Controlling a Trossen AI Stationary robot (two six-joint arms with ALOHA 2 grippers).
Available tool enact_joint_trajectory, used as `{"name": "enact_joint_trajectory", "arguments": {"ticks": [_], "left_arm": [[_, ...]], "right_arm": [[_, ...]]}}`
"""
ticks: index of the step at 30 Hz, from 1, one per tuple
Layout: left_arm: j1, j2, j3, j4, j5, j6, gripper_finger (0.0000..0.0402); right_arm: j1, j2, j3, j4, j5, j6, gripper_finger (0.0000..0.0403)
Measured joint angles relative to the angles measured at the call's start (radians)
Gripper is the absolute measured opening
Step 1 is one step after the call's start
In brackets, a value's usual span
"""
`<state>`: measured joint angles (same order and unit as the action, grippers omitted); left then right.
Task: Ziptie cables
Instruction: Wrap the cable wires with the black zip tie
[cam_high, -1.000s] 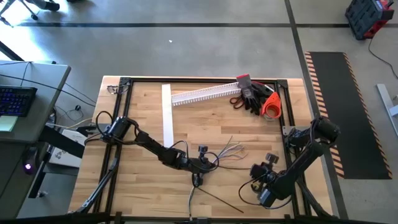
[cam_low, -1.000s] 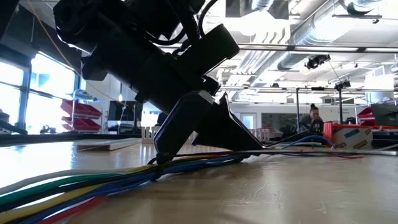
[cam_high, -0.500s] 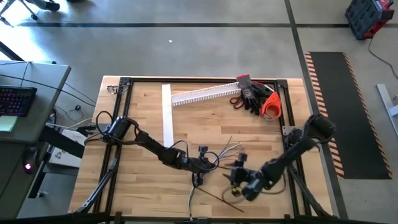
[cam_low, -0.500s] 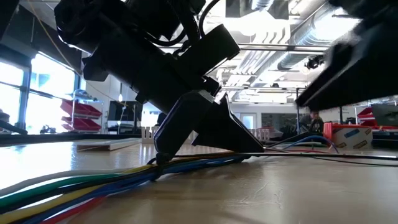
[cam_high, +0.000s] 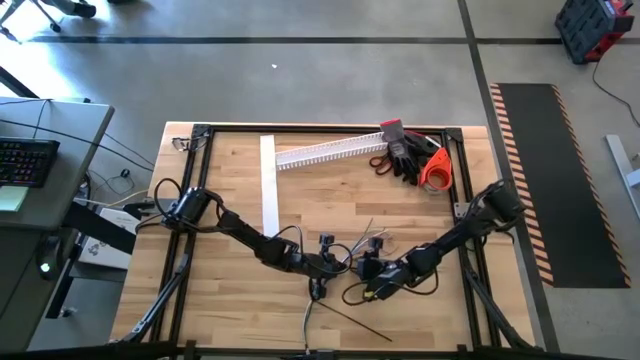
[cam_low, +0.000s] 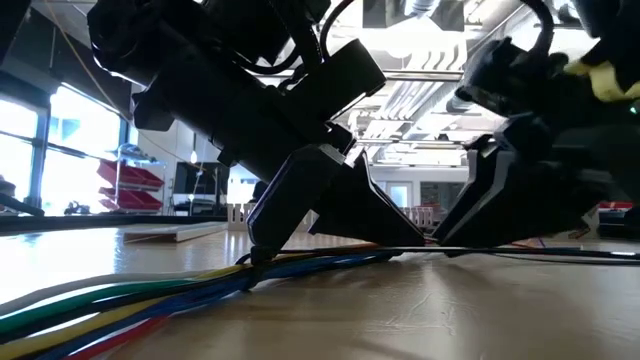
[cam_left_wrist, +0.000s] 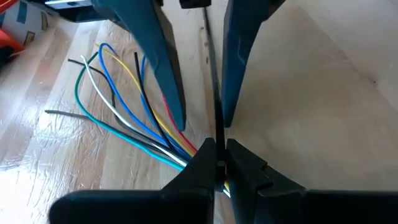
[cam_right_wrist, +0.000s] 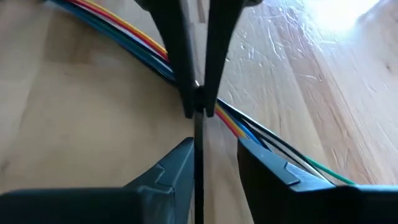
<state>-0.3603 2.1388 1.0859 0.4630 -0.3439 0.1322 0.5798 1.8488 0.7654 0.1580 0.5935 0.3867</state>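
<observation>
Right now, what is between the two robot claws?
In both wrist views, a thin black ziptie runs between the left gripper, shut on it at the cables, and the right gripper.

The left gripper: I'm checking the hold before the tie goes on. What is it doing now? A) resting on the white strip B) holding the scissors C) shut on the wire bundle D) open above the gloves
C: in the left wrist view the left gripper has its fingertips pinched together on the coloured wires, with the right gripper facing it.
</observation>
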Motion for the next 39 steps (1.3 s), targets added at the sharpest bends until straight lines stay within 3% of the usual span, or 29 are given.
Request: {"name": "enact_joint_trajectory", "arguments": {"ticks": [12, 20, 24, 32, 36, 39], "left_arm": [[0.000, 0.000, 0.000, 0.004, 0.002, -0.002, 0.0001], [0.000, 0.000, 0.000, 0.002, 0.000, -0.024, 0.0001], [-0.001, 0.000, 0.000, -0.008, -0.005, -0.025, 0.0001], [-0.005, -0.001, -0.008, -0.044, -0.033, -0.050, 0.0001], [-0.004, -0.001, -0.010, -0.032, -0.028, -0.050, 0.0001], [-0.002, -0.001, -0.010, -0.021, -0.011, -0.045, 0.0001]], "right_arm": [[0.001, 0.034, 0.001, 0.053, 0.007, -0.029, 0.0065], [0.004, 0.034, 0.001, 0.053, -0.005, -0.029, 0.0006], [0.022, 0.034, 0.002, 0.041, -0.011, 0.024, 0.0003], [0.200, 0.028, -0.018, -0.150, 0.063, 0.372, 0.0001], [0.233, 0.014, -0.005, -0.219, 0.110, 0.399, 0.0000], [0.218, -0.017, 0.034, -0.357, 0.077, 0.371, 0.0000]]}}
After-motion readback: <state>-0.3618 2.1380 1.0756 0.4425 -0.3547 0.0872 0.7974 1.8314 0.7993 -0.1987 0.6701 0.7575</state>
